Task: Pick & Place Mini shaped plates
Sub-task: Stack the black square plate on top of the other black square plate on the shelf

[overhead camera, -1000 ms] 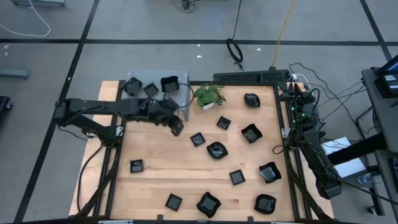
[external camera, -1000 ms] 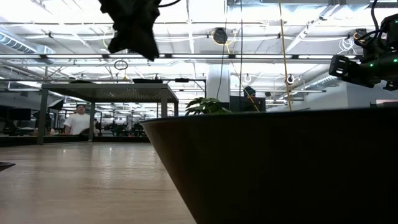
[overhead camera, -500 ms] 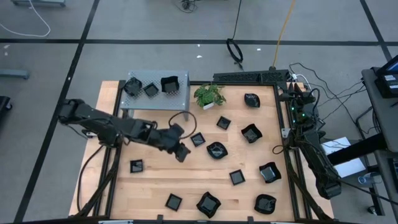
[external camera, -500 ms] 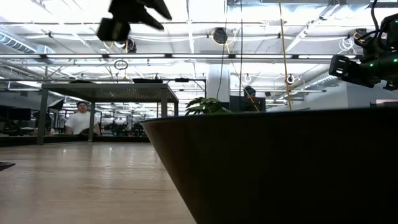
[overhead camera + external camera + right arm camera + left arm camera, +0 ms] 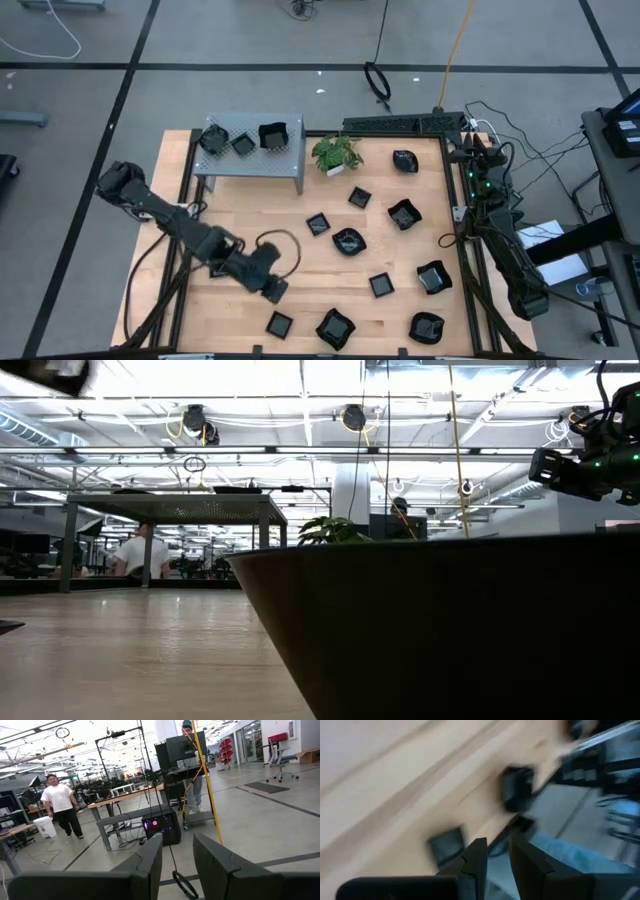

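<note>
Black plates [image 5: 348, 241] lie scattered on the wooden table [image 5: 250, 230]; one square plate [image 5: 279, 324] is just beside the empty left gripper [image 5: 273, 290], whose fingers stand slightly apart. Right gripper [image 5: 175, 855], also apart, waits off the table.

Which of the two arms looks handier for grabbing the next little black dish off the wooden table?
The left. Its claw hangs over the wooden table beside a small square black glossy dish, while the right claw sits off the table's right edge.
</note>
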Available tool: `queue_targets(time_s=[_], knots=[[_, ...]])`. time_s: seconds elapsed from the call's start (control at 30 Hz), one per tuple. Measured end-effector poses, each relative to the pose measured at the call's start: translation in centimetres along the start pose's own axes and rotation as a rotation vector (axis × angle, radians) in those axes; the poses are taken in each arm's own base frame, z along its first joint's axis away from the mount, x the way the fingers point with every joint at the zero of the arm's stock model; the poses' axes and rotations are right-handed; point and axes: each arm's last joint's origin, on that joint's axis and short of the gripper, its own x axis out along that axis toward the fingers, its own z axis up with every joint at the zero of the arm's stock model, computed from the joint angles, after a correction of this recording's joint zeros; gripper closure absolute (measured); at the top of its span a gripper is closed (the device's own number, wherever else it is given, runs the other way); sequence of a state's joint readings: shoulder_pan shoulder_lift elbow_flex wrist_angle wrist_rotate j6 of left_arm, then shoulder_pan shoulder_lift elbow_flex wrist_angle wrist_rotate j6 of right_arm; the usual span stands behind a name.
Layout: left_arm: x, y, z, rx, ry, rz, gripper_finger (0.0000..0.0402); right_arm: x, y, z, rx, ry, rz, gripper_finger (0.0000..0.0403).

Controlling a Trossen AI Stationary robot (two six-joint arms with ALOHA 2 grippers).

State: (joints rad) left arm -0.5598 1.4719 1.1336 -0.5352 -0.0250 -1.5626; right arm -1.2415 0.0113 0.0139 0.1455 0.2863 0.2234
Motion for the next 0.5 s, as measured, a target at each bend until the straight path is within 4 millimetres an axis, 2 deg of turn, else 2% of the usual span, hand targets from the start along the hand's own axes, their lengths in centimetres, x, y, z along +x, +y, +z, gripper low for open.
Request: queue_targets(time_s=[0.2, 0.3, 0.5], knots=[[1.6, 1.2, -2.6, -0.150, 0.035, 0.138, 0.0319, 0.0, 0.0, 0.0, 0.000, 0.000, -0.001, 0.0303], [3.2, 1.4, -3.4, -0.218, 0.041, 0.174, 0.0319, 0.0, 0.0, 0.0, 0.000, 0.000, 0.001, 0.0303], [6.1, 1.9, -4.0, -0.229, 0.060, 0.213, 0.0318, 0.0, 0.0, 0.0, 0.000, 0.000, 0.000, 0.0303]])
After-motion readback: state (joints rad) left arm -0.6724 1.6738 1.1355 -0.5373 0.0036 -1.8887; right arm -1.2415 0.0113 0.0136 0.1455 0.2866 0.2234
